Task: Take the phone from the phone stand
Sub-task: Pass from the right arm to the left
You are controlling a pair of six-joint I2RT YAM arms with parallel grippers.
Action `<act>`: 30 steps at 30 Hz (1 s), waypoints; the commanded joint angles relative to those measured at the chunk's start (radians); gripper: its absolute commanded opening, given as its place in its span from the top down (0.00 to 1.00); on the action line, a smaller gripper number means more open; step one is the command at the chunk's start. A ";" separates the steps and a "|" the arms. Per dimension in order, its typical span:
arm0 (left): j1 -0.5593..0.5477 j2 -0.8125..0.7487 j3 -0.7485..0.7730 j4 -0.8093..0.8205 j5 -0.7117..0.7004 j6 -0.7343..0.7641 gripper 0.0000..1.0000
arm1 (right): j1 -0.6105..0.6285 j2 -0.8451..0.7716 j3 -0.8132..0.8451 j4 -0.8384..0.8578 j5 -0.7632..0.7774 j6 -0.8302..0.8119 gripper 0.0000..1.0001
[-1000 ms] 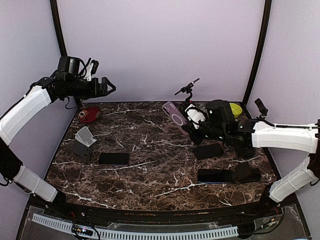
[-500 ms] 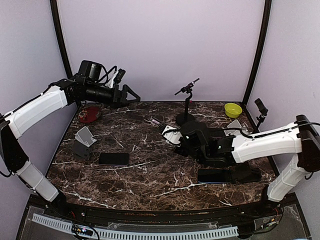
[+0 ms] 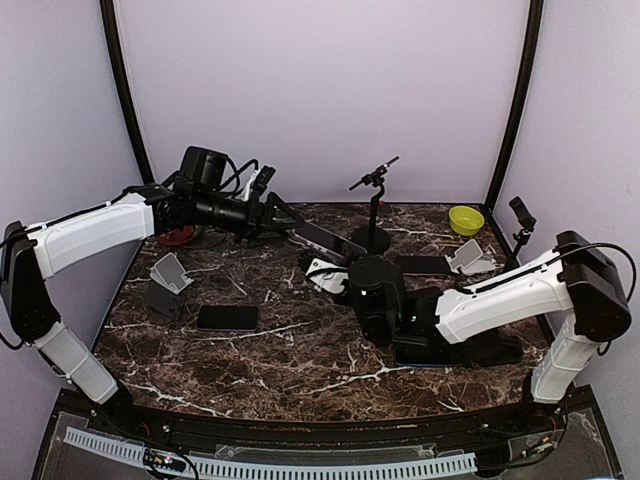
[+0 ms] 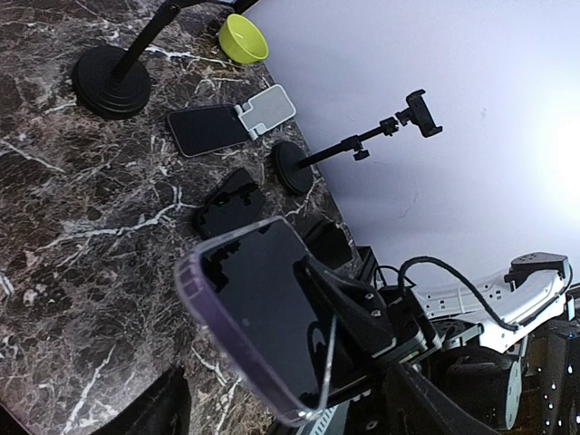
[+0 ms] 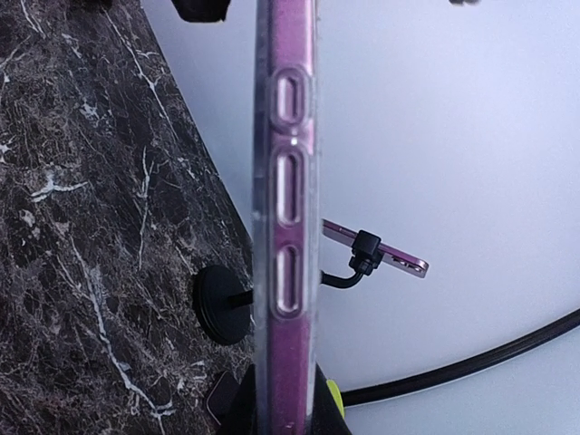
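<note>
Phone (image 5: 283, 208) sits clamped edge-on in right jaws; left wrist shows its screen, left jaws wide.

Bright, even light, soft shadows; glare washes out the wall (image 4: 553, 154) in the left wrist view.

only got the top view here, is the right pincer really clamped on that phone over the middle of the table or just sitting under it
observer: clamped. in the left wrist view the right pincer is shut on the phone, one black finger across the glass.
operator: and the left pincer, got it too
observer: not yet. the left pincer is open; its own camera shows its fingers wide apart, the phone ahead between them.
operator: tall stand mid back, empty
observer: no. the right wrist view shows the stand clamping what looks like a thin pink phone, edge on.
</note>
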 commanded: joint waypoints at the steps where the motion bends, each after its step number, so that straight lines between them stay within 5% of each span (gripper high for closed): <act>1: -0.030 0.017 -0.039 0.128 0.048 -0.076 0.27 | 0.025 0.042 -0.019 0.287 0.095 -0.159 1.00; 7: -0.037 0.051 -0.027 0.126 0.068 -0.085 0.49 | 0.041 0.081 -0.047 0.492 0.117 -0.300 1.00; 16: -0.037 0.054 -0.047 0.171 0.062 -0.127 1.00 | 0.061 0.142 -0.087 0.832 0.124 -0.524 1.00; 21: -0.037 0.028 -0.067 0.204 0.020 -0.132 1.00 | 0.063 0.165 -0.089 0.934 0.135 -0.571 1.00; 22: -0.037 0.021 -0.069 0.201 0.013 -0.127 1.00 | 0.063 0.159 -0.092 0.934 0.134 -0.565 0.98; 28: -0.023 -0.007 -0.083 0.200 -0.025 -0.106 1.00 | 0.065 0.127 -0.108 0.897 0.126 -0.524 0.42; 30: -0.007 -0.021 -0.095 0.217 -0.025 -0.115 1.00 | 0.066 0.118 -0.117 0.868 0.123 -0.504 0.33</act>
